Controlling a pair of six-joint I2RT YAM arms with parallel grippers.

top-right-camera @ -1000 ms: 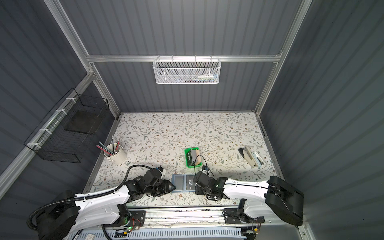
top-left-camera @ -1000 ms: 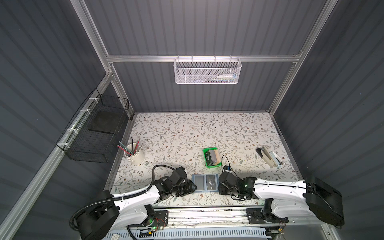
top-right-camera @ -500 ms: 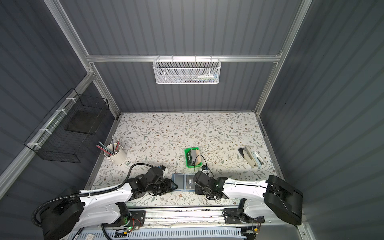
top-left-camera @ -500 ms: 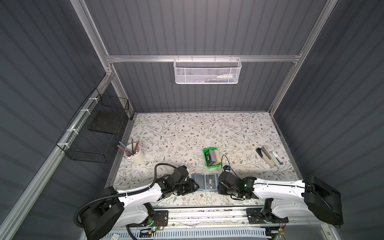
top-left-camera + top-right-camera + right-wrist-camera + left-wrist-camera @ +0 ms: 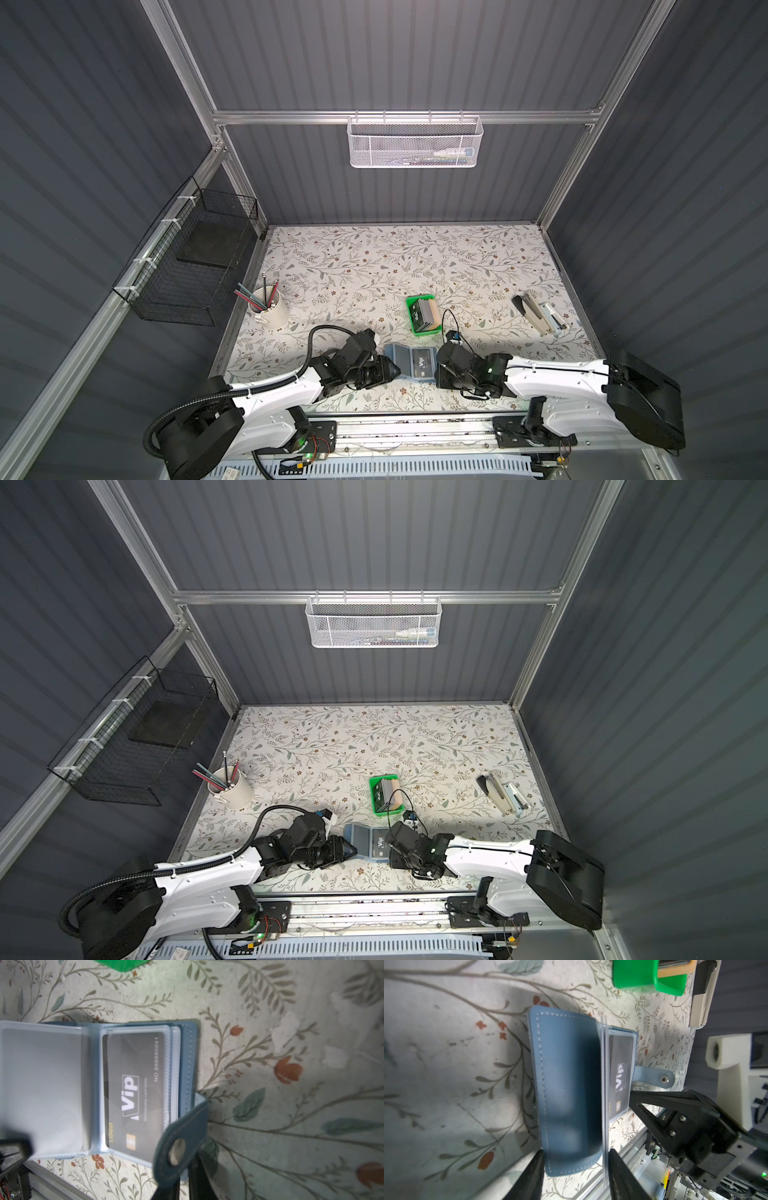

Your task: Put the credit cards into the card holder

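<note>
Open card holder at the table's front edge, one dark VIP card in a clear sleeve; the other credit cards stand on edge in the green tray just behind. Left gripper: fingers spread astride the blue cover, contact unclear. Right gripper: fingers pressed together at the holder's edge beside the snap tab.

Open card holder, dark card inside
</note>
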